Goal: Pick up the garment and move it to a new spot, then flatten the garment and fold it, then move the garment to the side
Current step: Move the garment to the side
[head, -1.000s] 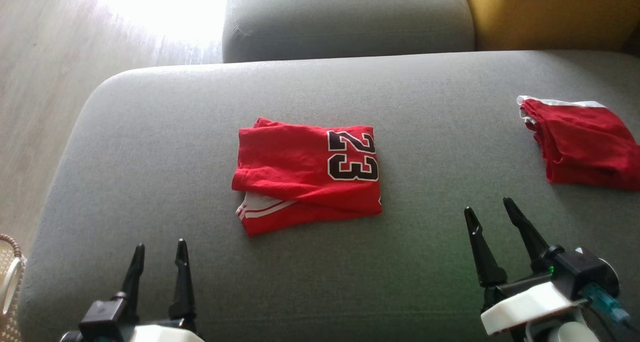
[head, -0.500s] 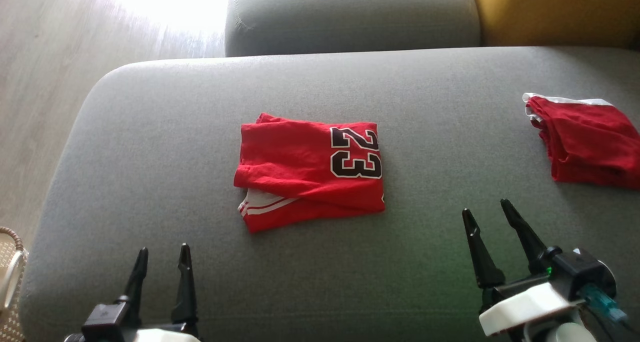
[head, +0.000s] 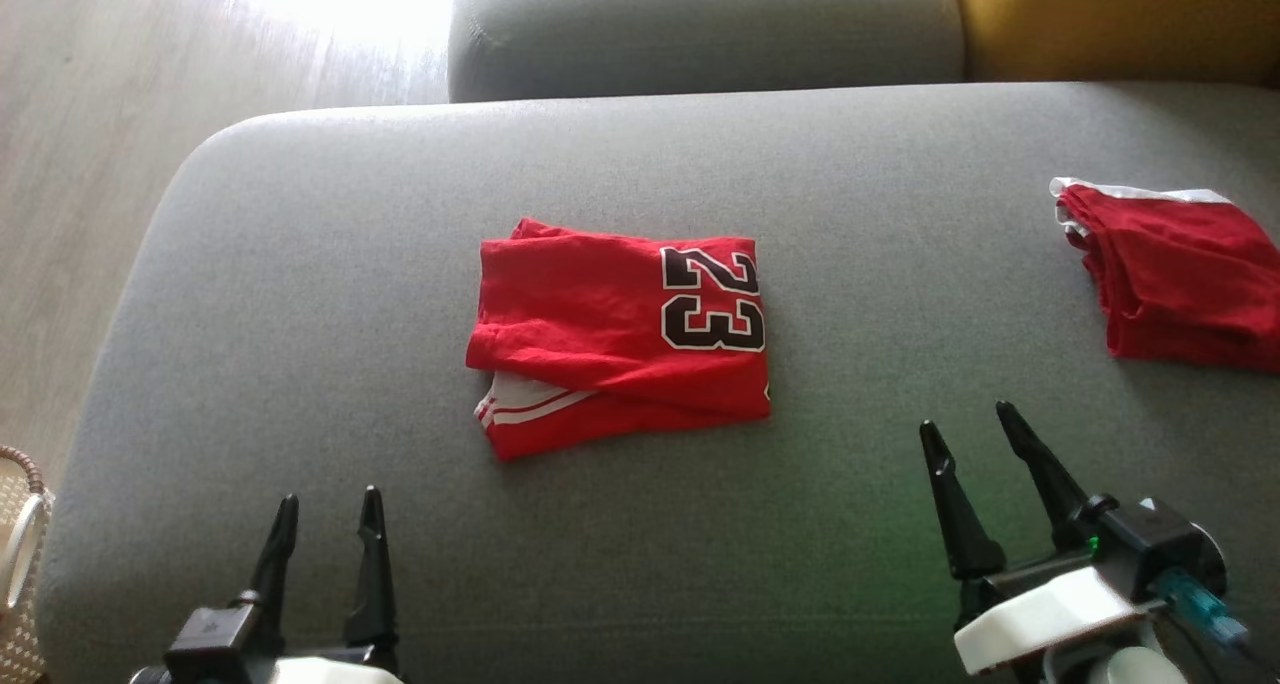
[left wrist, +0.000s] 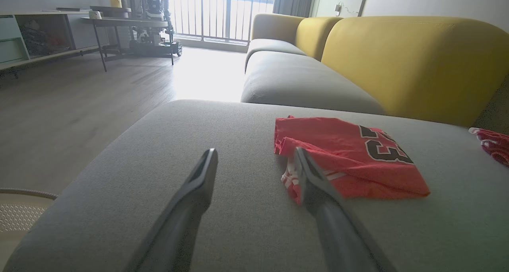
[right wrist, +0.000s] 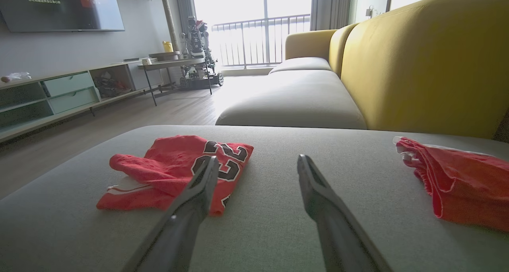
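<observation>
A red garment [head: 615, 336] with a black "23" and white stripes lies folded in the middle of the grey sofa seat [head: 300, 264]. The left wrist view shows the garment [left wrist: 346, 160] ahead and to the right, and the right wrist view shows the garment [right wrist: 179, 168] ahead and to the left. My left gripper [head: 328, 509] is open near the seat's front edge, below and left of the garment, holding nothing. My right gripper [head: 968, 424] is open at the lower right, apart from the garment and empty.
A second red garment [head: 1180, 274] with white trim lies folded at the seat's right side, also seen as the red garment [right wrist: 457, 180] in the right wrist view. Yellow backrest [head: 1110, 19] at the far right, another grey seat [head: 700, 29] behind, a woven basket [head: 20, 554] and wooden floor on the left.
The head camera has shifted slightly, so the whole picture slid a little. The garment and both open grippers have kept their places.
</observation>
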Available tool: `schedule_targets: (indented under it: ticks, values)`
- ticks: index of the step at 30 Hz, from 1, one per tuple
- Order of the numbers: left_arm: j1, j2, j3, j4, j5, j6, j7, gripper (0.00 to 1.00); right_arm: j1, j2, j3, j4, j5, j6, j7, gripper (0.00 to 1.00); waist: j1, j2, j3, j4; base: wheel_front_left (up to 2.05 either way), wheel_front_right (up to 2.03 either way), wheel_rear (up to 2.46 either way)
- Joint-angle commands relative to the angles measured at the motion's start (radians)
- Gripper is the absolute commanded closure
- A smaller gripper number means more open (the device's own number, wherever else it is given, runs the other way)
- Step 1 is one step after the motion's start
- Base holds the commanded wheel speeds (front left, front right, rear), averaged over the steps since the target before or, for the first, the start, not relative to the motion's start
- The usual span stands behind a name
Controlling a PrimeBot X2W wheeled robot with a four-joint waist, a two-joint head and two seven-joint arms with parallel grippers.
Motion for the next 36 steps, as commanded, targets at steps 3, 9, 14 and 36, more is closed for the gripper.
schedule_targets:
  ticks: [3, 9, 14, 36]
  values:
    - [-0.041, -0.008, 0.031, -0.037, 0.006, 0.000, -0.012, 0.00, -0.020, -0.005, 0.037, -0.026, 0.011, 0.000, -0.009, 0.00, 0.0000, 0.0000, 0.009, 0.001, 0.00, 0.00, 0.00]
    - [-0.053, -0.008, 0.014, -0.038, 0.010, -0.007, -0.012, 0.00, -0.066, -0.005, 0.081, 0.041, 0.067, 0.000, -0.009, 0.00, 0.0000, 0.0000, 0.042, 0.014, 0.00, 0.00, 0.00]
    - [-0.080, -0.008, -0.008, -0.033, -0.016, -0.011, -0.012, 0.00, -0.173, -0.005, 0.111, 0.150, 0.220, 0.000, -0.009, 0.00, 0.0000, 0.0000, 0.076, 0.042, 0.00, 0.00, 0.00]
    - [-0.173, -0.008, -0.084, -0.007, 0.031, -0.052, -0.012, 0.00, -0.653, -0.092, 0.236, 0.704, 0.759, 0.000, 0.156, 0.00, 0.0000, 0.0000, 0.202, 0.199, 0.00, 0.00, 0.00]
